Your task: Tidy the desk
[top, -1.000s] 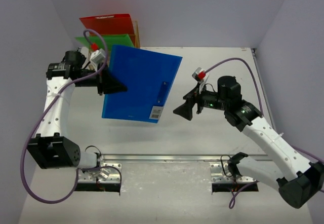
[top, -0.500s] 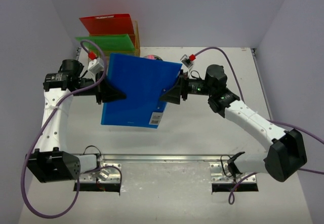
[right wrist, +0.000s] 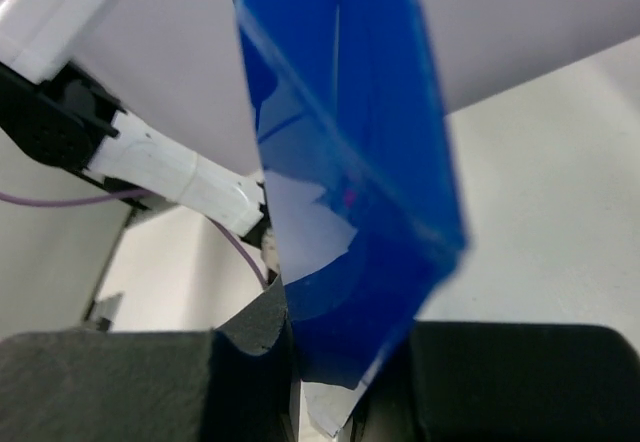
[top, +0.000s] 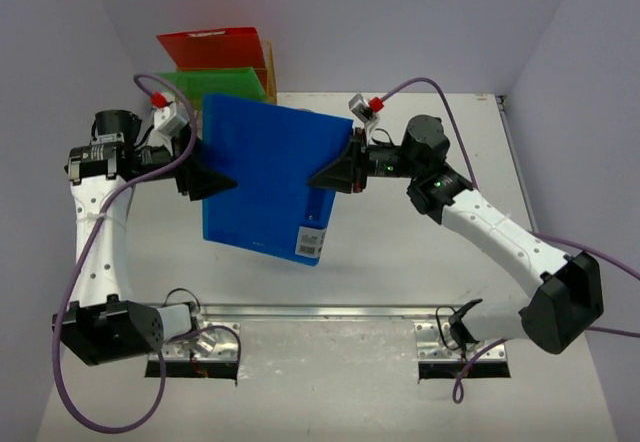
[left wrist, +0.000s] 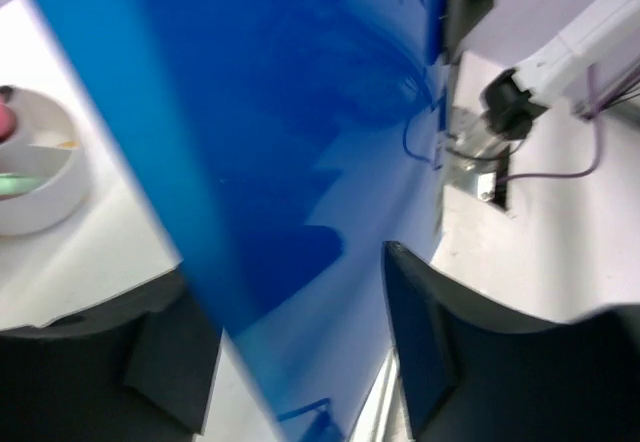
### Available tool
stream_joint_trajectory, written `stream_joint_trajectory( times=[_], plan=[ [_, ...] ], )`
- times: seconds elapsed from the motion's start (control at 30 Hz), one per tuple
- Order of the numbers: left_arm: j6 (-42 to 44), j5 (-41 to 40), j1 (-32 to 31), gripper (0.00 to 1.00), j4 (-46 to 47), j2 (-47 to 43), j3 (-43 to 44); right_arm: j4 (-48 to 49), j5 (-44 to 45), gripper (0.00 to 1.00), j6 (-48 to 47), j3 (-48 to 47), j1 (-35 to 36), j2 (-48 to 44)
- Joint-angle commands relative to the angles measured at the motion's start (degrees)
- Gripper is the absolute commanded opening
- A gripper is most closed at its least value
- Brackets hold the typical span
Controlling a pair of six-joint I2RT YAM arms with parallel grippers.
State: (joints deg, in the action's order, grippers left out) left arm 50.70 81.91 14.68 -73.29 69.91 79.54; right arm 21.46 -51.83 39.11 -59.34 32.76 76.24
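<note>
You see the right claw (top: 335,174) pinching the blue folder (top: 265,177) by its right edge, left claw (top: 212,177) spread around the opposite edge (fingers apart, not clamped), folder raised over the white desk (top: 420,262), between both arms.

The blue folder (top: 265,187) I grip is smooth, glossy, see-through plastic; the desk (top: 400,262) matt white; my right fingers (right wrist: 120,387) matt black.

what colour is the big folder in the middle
The folder is blue, with a small white label; clearest in the top external view.
</note>
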Motion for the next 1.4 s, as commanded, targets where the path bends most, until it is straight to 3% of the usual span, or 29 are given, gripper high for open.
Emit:
stream_joint_trajectory(
  times=[0.0, 0.1, 0.2, 0.33, 0.37, 0.43, 0.5, 0.63, 0.73, 0.87, 1.1, 1.27, 1.37],
  plan=[
    [-14.2, -14.6, 1.2, 0.69, 22.7, -5.8, 4.7, -11.6, -3.1, 0.00, -19.0, -4.7, -0.1, -6.3],
    [-16.2, -24.0, 1.3, 0.91, 31.6, -9.4, 5.2, -20.4, -1.7, 0.00, -34.9, -4.1, -0.1, -9.2],
    [-12.2, -24.7, 1.3, 0.97, 34.6, -10.8, 9.5, -27.0, 1.5, 0.00, -46.1, -3.1, -0.1, -11.3],
    [2.6, -20.1, 1.3, 0.97, 19.7, -5.3, 24.5, -29.1, 7.2, 0.00, -56.2, -2.5, -0.1, -11.7],
    [7.0, -19.5, 1.2, 0.98, 10.9, -2.3, 28.2, -29.0, 8.2, 0.00, -58.1, -2.4, 0.0, -11.6],
    [16.9, -20.0, -0.2, 0.98, 2.5, 1.1, 37.8, -29.4, 10.8, 0.00, -60.9, -2.8, 0.8, -10.6],
    [18.1, -26.7, -3.5, 0.98, -2.0, 4.4, 43.3, -30.0, 12.4, 0.00, -62.6, -4.0, 2.0, -9.4],
    [20.9, -42.8, -21.2, 0.98, -2.1, 3.2, 39.1, -29.6, 16.3, 0.00, -64.9, -7.0, 5.1, -5.8],
    [18.4, -50.9, -29.5, 0.97, -2.3, 3.4, 37.0, -29.1, 18.6, 0.00, -65.5, -9.0, 7.6, -3.2],
    [15.6, -55.4, -37.6, 0.95, -2.2, 3.1, 33.9, -28.8, 20.4, 0.00, -64.8, -10.9, 9.2, 0.0],
    [11.4, -56.5, -44.7, 0.88, -2.2, 3.1, 28.3, -27.7, 22.7, 0.00, -65.4, -12.2, 9.2, 1.8],
    [10.9, -57.7, -46.1, 0.83, -1.9, 3.7, 24.6, -28.5, 23.6, 0.00, -66.7, -13.0, 9.7, 2.5],
    [7.9, -58.7, -46.0, 0.79, 3.9, 3.1, 24.9, -29.1, 26.0, 0.00, -69.8, -11.8, 9.8, 2.5]
  ],
)
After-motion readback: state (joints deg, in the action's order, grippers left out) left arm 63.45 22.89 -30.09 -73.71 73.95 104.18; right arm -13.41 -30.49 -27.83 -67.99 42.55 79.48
